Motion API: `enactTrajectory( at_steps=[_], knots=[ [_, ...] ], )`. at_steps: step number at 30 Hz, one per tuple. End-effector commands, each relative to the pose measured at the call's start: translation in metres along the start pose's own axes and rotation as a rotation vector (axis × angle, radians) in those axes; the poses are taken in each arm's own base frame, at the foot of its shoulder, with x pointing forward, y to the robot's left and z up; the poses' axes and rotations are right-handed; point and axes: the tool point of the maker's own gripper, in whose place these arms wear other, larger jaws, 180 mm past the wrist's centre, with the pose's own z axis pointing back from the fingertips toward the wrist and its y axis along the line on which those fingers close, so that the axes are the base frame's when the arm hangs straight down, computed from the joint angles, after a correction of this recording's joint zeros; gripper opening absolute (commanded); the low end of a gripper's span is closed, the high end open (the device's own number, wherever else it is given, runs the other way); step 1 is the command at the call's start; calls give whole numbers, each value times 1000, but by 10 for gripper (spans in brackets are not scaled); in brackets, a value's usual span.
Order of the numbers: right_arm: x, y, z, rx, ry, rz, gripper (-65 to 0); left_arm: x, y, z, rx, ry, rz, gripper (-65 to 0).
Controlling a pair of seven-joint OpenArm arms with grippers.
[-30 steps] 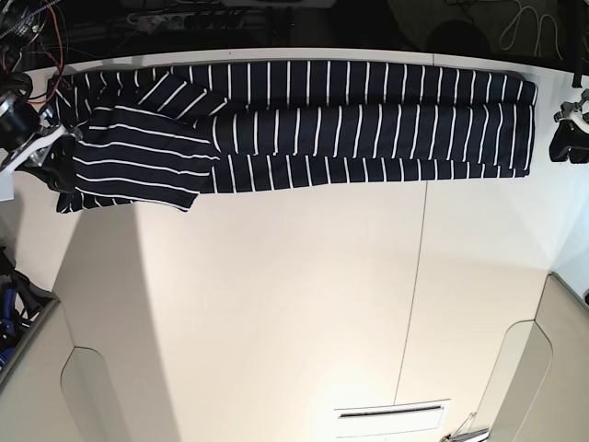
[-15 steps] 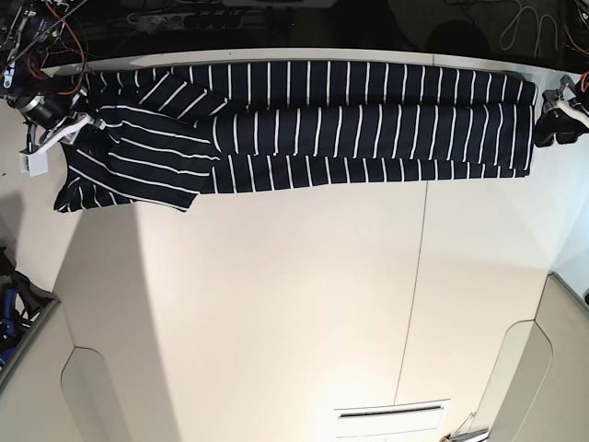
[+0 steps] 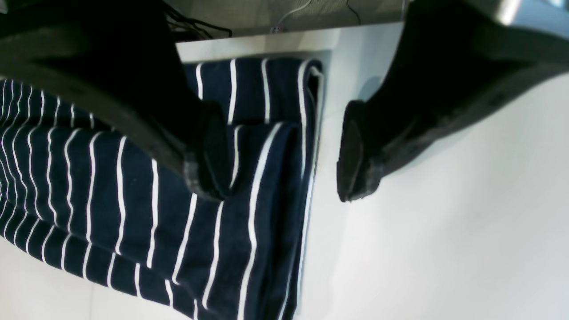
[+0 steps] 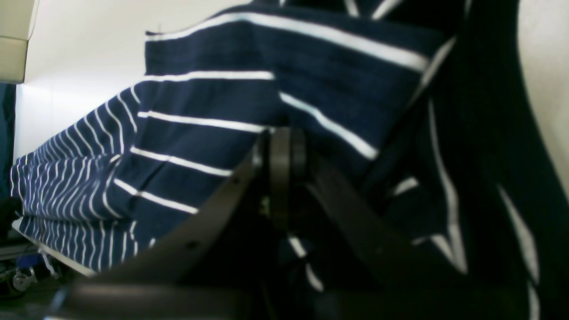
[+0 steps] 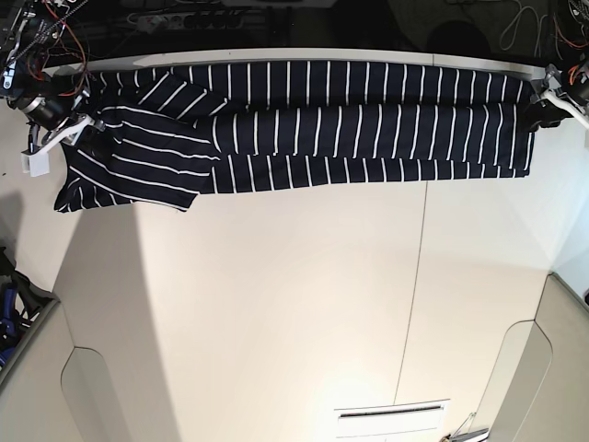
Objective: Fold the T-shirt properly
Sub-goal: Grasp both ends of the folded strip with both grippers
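One shirt (image 5: 313, 124) lies along the far edge of the white desk (image 5: 294, 304), folded into a long navy band with thin white stripes, one sleeve fanned out at the base view's left end. Since a second ago the right claw (image 5: 78, 129) at that left end has come down from beside the sleeve's lower part to the shirt's top corner, and the sleeve has been drawn a little toward it. In the same time the left claw (image 5: 543, 109) at the right end has come in from off the cloth to the shirt's end edge.

Count: one shirt, two claws, one desk. No label or writing can be read.

The right claw is closed, pinching a fold of striped cloth (image 4: 275, 111) between its tips (image 4: 282, 146). The left claw (image 3: 275, 151) stands wide, one finger (image 3: 209, 151) over the stripes, the other (image 3: 355, 151) over bare desk, straddling the shirt's folded edge (image 3: 311, 133); it grips nothing
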Motion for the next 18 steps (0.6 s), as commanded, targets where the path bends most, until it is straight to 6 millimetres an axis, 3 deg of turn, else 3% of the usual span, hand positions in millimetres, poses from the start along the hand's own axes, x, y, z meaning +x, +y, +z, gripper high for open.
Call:
enactTrajectory(
  at_steps=[1, 12, 18],
  knots=[
    [14, 1, 4, 9, -35, 19, -650, 17, 2, 5, 2, -41, -42, -241],
    [15, 3, 4, 17, -42, 15, -650, 20, 10, 5, 49, -58, -82, -241],
    [15, 3, 4, 17, -41, 15, -650, 10, -2, -5, 13, -20, -94, -241]
  ],
)
